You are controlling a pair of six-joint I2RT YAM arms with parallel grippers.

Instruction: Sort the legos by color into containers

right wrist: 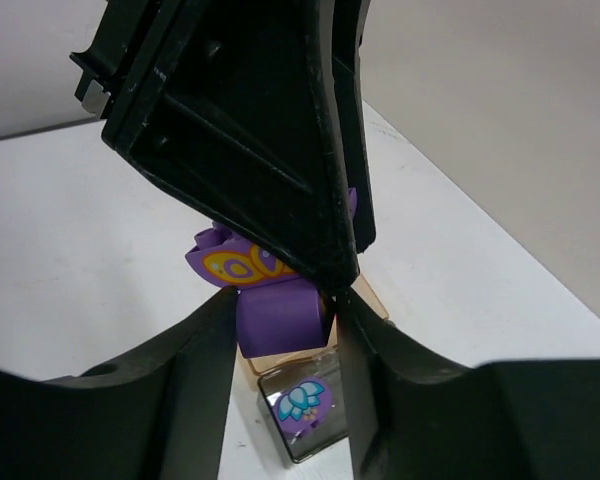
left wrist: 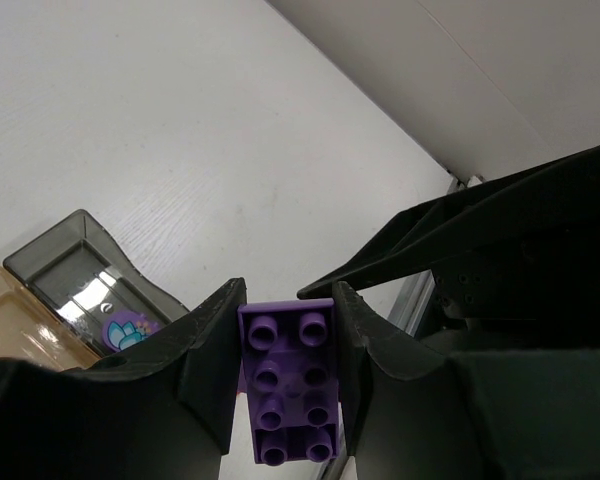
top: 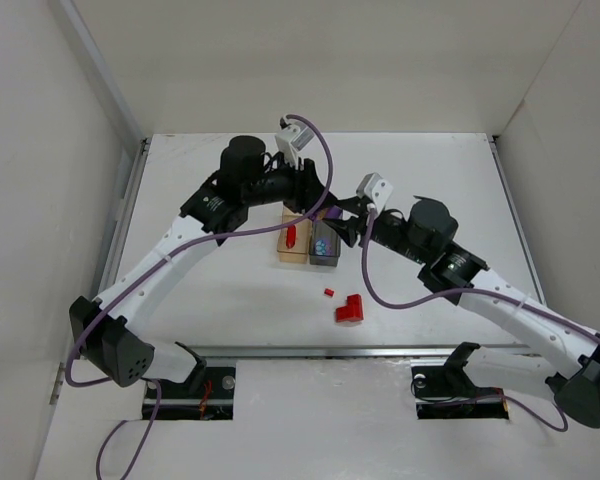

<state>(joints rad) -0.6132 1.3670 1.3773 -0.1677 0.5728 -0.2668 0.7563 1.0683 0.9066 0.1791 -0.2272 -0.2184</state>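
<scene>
Top external view shows the job is about half done. One red brick (top: 291,236) lies in the orange bin (top: 292,258). A purple piece with a flower picture (left wrist: 128,332) lies in the grey bin (top: 325,263) right beside it. Two reds are not sorted yet. The L-shaped red brick (top: 349,311) and the tiny red brick (top: 328,292) lie on the bench (top: 200,300), near each other and a little in front of the bins.

Both arms meet in the air just behind the bins. The left fingers (left wrist: 215,340) are closed on a purple brick (left wrist: 288,390) and hold it by its long sides. The right fingers (right wrist: 205,360) press on both sides of a plain purple brick, so I think they grip it, with a purple butterfly piece beyond it. I cannot tell if the two purple bits are stuck together. I think both belong in the grey bin, and the two reds go in the orange one after that.

The bench is flat, white and a bit scuffed. Plain white walls (top: 40,150) stand around it.
</scene>
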